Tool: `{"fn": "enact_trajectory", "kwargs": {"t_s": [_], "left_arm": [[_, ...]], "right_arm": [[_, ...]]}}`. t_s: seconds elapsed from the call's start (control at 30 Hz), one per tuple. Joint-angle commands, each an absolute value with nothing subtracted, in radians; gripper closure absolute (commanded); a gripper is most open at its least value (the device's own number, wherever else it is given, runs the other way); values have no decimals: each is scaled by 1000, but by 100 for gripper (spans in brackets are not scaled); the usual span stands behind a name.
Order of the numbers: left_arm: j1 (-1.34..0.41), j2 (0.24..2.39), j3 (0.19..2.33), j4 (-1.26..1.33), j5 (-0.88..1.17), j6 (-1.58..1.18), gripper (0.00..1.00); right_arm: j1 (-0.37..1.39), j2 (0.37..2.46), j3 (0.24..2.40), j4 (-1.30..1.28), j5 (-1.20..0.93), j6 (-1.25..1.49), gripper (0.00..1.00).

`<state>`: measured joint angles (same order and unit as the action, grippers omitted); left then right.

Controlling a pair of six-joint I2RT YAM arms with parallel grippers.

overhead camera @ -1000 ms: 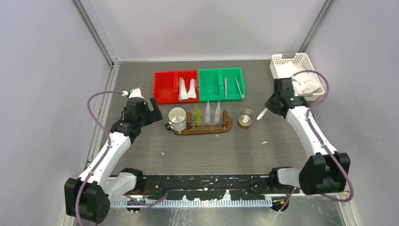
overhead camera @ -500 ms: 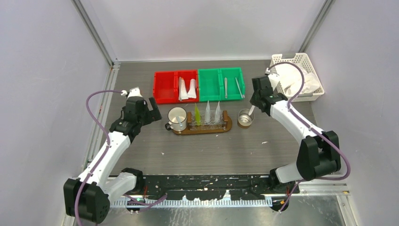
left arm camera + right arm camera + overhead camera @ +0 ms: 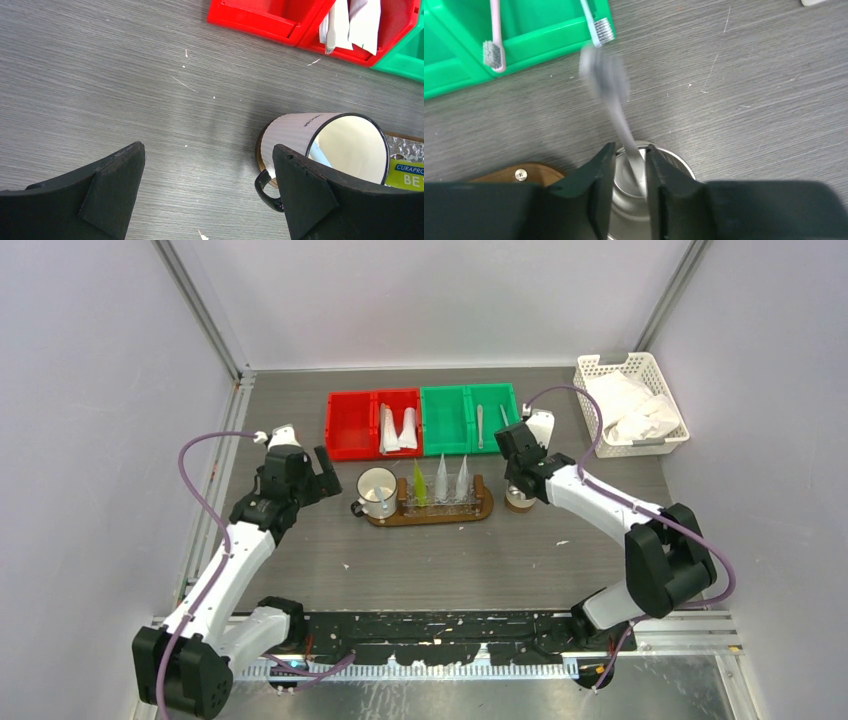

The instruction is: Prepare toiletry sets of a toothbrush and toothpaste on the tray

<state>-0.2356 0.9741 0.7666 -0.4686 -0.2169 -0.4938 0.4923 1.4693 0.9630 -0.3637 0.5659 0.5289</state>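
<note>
My right gripper hangs over the steel cup, just right of the wooden tray. A pale toothbrush stands between its jaws with the handle end down in the cup and the head blurred. The jaws stand a little wider than the handle, which leans on the right finger. A yellow-green tube and two whitish tubes stand on the tray. My left gripper is open and empty, left of the white mug.
The right of two red bins holds whitish tubes. The right of two green bins holds toothbrushes. A white basket with white cloths stands at the back right. Grey walls close both sides.
My right arm has swung left from beside the basket to above the steel cup, carrying the toothbrush. Its jaws now stand apart around the handle. The left arm has barely moved.
</note>
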Motion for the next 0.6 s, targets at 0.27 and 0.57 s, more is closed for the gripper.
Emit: {"fn": "enact_trajectory", "kwargs": {"t_s": [0.27, 0.57], "left_arm": [[-239, 950, 803, -467, -236, -495, 0], [-239, 948, 819, -479, -244, -488, 0]], "right_arm": [[515, 1312, 937, -397, 612, 520, 46], [512, 1136, 994, -574, 581, 522, 48]]}}
